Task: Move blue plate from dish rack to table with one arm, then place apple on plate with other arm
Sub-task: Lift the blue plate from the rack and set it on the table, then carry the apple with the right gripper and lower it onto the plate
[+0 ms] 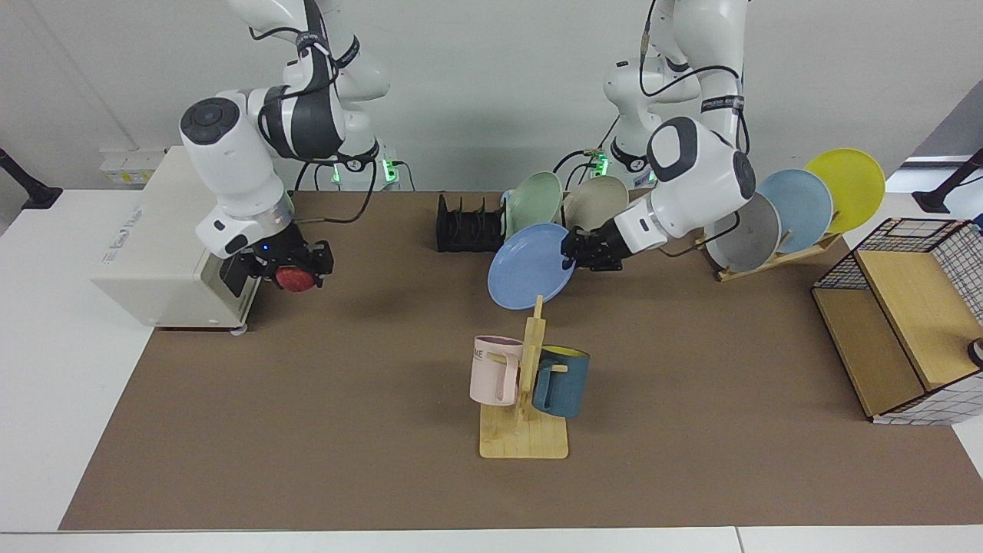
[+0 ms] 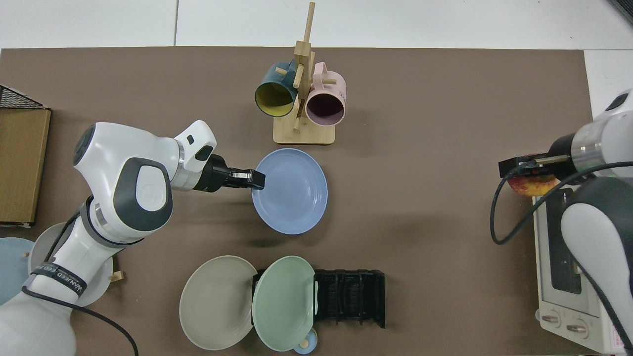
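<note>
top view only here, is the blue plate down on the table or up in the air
Observer: Up in the air. In the facing view the blue plate hangs tilted above the table, with the jaws of the left gripper shut on its rim.
Operator: apple is mostly hidden for me, where is it
Observer: The right gripper holds the apple clear of the table, in front of the toaster oven.
Operator: green plate looks flat from here
Observer: It isn't. The green plate stands on edge at the end of the dish rack.
</note>
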Controlling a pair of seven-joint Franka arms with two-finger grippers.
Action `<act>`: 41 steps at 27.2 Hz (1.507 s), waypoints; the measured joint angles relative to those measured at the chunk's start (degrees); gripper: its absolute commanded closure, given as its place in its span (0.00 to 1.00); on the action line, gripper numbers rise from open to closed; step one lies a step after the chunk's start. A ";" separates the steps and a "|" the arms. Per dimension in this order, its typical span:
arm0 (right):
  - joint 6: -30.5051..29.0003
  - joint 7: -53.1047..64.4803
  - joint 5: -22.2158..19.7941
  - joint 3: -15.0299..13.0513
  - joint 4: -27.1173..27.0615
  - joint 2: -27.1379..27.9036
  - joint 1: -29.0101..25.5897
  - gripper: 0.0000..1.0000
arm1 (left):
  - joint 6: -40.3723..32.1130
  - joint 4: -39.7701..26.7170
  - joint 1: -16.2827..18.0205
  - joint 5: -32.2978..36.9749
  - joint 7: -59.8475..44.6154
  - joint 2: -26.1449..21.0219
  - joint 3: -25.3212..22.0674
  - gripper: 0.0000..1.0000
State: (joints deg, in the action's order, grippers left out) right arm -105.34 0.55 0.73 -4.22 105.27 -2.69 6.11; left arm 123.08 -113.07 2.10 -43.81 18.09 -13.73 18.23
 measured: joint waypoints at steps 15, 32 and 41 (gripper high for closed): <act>2.79 0.00 0.01 -0.01 -2.14 -0.38 0.00 1.00 | 3.76 0.72 -0.19 0.03 0.05 -3.01 1.49 1.00; 2.36 0.00 2.02 0.12 -0.13 -0.01 1.10 1.00 | 3.72 1.10 -0.35 1.74 -1.40 -4.06 3.15 0.32; -3.21 -0.02 2.96 0.16 4.55 0.61 2.89 1.00 | 3.71 2.08 -1.18 14.47 -13.16 -0.64 5.08 0.33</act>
State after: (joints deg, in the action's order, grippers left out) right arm -108.55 0.53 3.69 -4.06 109.82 -2.08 8.99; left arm 126.79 -110.99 0.92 -29.34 4.93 -14.38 23.31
